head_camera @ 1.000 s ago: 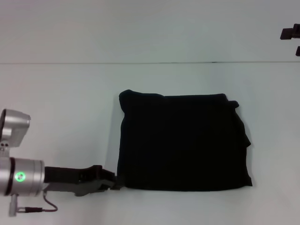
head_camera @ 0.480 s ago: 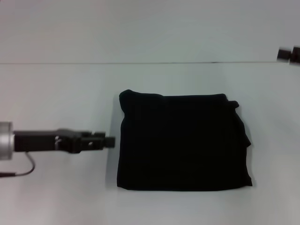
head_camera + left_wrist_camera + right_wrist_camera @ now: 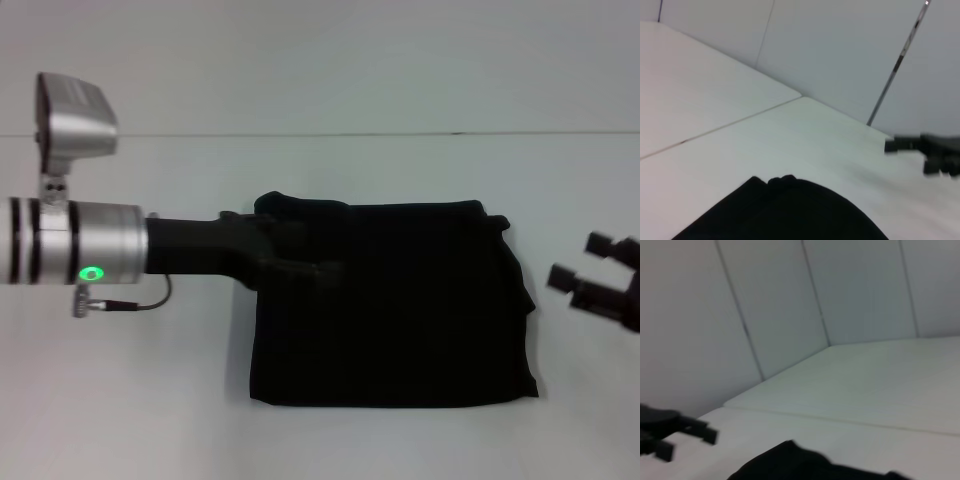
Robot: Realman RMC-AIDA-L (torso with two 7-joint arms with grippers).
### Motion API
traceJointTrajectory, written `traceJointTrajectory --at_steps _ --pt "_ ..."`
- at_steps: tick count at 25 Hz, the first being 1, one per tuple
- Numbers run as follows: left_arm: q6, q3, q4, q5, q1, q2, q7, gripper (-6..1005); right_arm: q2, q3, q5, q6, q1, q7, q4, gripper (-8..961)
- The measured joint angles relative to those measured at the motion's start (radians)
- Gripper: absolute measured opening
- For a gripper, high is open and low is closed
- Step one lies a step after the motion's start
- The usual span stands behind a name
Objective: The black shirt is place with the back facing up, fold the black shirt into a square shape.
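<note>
The plain black soft-cloth shirt (image 3: 390, 305) lies folded square at centre frame; the left gripper (image 3: 325, 272) (fingers indiscernible) overlaps its upper-left corner, while the right gripper (image 3: 578, 262), spread wide, hovers at right.

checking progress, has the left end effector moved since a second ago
Yes. The left end effector rose from the black shirt's near-left corner and now reaches over its far-left part.

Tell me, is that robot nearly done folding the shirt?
Nearly, it seems. The black shirt already lies as a compact, roughly square bundle on the white table. The left gripper reaches over its far-left corner; the right gripper hovers beside it, open. Perhaps only tidying remains.
</note>
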Motion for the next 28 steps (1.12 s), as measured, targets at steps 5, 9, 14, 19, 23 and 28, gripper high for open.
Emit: traceJointTrajectory --at_steps 5,9,14,19,23,28 --pt "-0.071 0.007 -0.026 -0.015 0.012 -0.049 0.053 928 0.001 0.003 -0.023 0.016 0.022 -0.064 0.114 945" --pt "-0.075 0.010 -0.050 -0.044 0.021 -0.050 0.069 943 -0.003 0.005 -0.025 0.033 0.043 -0.042 0.136 944" --pt "-0.072 0.010 -0.046 -0.065 0.041 -0.048 0.089 938 0.003 -0.013 -0.049 0.032 0.055 -0.087 0.121 944" --pt "-0.065 0.012 -0.053 -0.068 0.054 -0.051 0.160 938 -0.005 -0.049 -0.069 0.017 0.071 -0.086 0.120 945" --pt "-0.066 0.012 -0.055 -0.075 0.059 -0.050 0.164 939 -0.005 -0.057 -0.073 0.019 0.077 -0.084 0.124 945" --pt "-0.073 0.014 -0.054 -0.057 0.059 -0.049 0.148 938 -0.006 -0.059 -0.074 0.028 0.078 -0.062 0.123 945"
